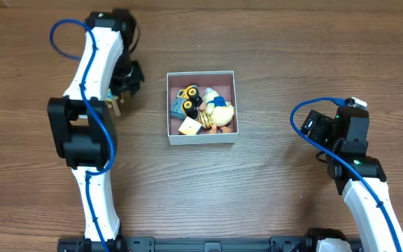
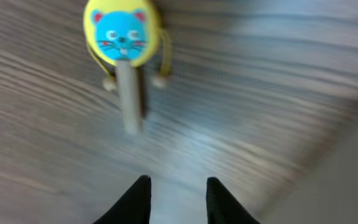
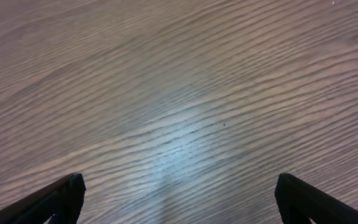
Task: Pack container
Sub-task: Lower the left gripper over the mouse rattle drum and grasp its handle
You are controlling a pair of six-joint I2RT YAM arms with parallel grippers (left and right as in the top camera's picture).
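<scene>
Container [image 1: 201, 138] packing looks nearly done, as I judge it. The left tool [image 2: 178, 200] stands part open, its two dark fingers a modest gap apart with nothing between them, above the bench [image 2: 278, 93]. Straight ahead of it, just beyond the fingertips, lies one toy rattle [image 2: 122, 31]: a yellow disc with a blue mouse face on a plain stick, with two beads on strings. It seems the last piece left to go in.

The right tool [image 3: 179, 202] is spread wide and empty, with only wood grain ahead. Between the two tools, nearer the left one, sits the single white-walled container. It holds a yellow-and-black truck [image 1: 186, 98], a yellow duck-like figure [image 1: 220, 112] and perhaps two or three more toys, too crowded to count surely. Outside it I see just the one rattle.
</scene>
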